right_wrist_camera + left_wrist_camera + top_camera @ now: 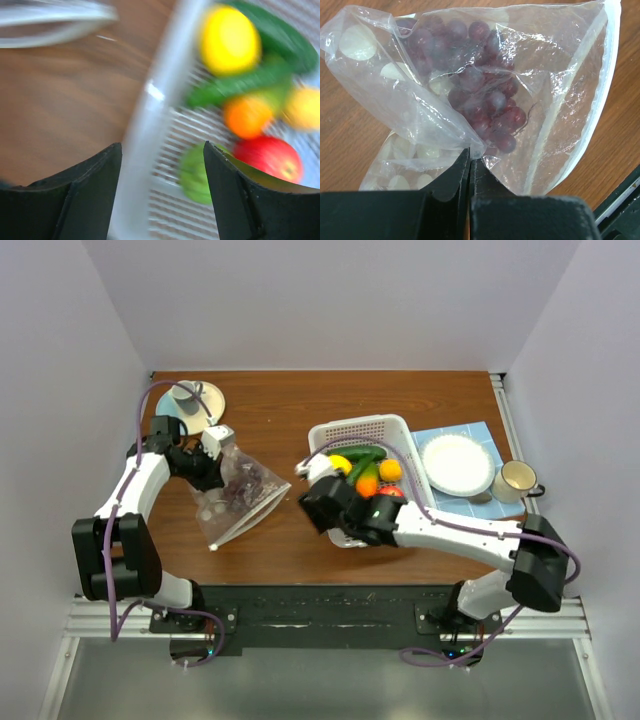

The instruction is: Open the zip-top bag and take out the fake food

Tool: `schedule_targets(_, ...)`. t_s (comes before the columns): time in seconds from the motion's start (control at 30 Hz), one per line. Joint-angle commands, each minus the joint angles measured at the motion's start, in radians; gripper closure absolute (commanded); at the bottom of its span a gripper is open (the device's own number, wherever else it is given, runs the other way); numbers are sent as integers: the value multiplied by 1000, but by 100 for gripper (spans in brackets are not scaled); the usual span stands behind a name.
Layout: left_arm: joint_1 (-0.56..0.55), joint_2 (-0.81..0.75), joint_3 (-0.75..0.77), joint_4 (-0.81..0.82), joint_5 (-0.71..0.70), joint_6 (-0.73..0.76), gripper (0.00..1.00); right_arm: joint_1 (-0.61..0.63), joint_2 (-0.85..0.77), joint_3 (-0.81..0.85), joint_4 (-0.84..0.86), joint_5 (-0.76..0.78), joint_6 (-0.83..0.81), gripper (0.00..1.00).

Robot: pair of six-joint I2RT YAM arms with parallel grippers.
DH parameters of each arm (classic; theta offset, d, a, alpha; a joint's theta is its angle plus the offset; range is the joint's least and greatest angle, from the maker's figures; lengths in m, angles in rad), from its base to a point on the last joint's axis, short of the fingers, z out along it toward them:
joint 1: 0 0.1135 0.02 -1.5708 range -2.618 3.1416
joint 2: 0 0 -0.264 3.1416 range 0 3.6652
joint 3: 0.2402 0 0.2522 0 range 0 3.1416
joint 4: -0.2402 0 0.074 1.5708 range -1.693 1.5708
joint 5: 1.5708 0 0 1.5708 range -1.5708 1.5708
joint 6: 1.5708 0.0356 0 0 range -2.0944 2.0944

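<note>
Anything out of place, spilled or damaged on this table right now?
Nothing looks spilled or damaged. One thing stands out: the purple grapes are inside the zip-top bag, which the shut left gripper pinches, while the other fake food lies in the white basket below the open right gripper.

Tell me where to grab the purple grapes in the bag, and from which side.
Probably the bunch's middle, pinched across its narrow width: the grapes lie as a long lumpy cluster inside the zip-top bag. Come from the zip-strip edge, away from the fold the left gripper pinches; whether that mouth is open I cannot tell.
</note>
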Motion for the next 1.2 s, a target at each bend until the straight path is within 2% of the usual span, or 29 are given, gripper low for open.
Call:
schedule_targets(0.0, 0, -25, 38, -2, 16, -7, 100, 161, 102, 76, 222, -33, -101, 32)
schedule_targets(0.1, 0, -30, 24, 3, 13, -8, 100, 166, 201, 70, 323, -76, -97, 33)
schedule_targets(0.43, 0, -33, -16, 27, -29, 15, 100, 166, 505, 223, 446, -16, -152, 38)
schedule_targets(0.7, 0, 47, -63, 90, -78, 35, 100, 167, 600, 346, 463, -28, -158, 38)
schedule_targets(1.03, -1, 45, -63, 89, -76, 35, 100, 163, 661, 425, 480, -21, -150, 37)
schedule_targets(1.17, -1, 45, -65, 83, -76, 39, 100, 144, 683, 436, 503, -51, -106, 28)
